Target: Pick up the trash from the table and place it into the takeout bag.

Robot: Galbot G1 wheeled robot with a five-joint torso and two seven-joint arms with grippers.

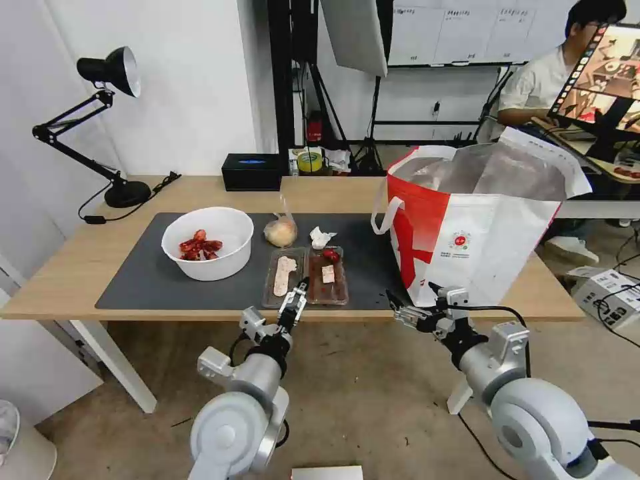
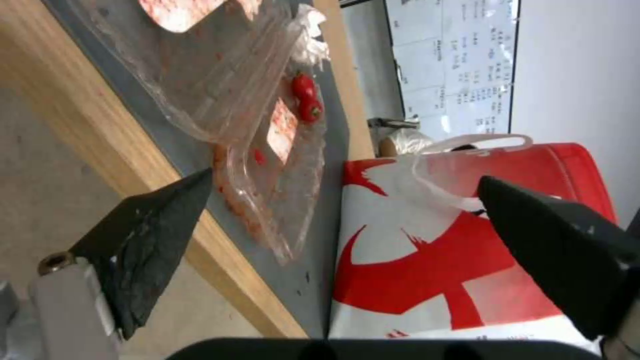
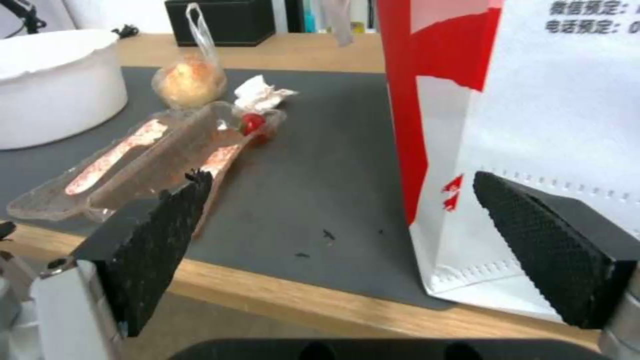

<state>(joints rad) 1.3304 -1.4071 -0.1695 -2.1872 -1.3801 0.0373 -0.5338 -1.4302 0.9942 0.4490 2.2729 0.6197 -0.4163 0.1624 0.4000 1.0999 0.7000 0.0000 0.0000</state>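
On the dark mat [image 1: 153, 273] of the counter [image 1: 80, 267], white bowl [image 1: 208, 242], knotted bag [image 1: 281, 231], tissue [image 1: 321, 237], clear tray [image 1: 307, 275], takeout bag [image 1: 467, 233] at right, left gripper [image 1: 294, 305] released at tray's near edge, right gripper [image 1: 395, 311] released beside takeout bag.

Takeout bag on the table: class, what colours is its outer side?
White with bold red panels on the takeout bag, plus a small round red logo; clearest in the head view.

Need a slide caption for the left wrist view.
Open left tool short of the table edge, facing the clear tray and takeout bag.
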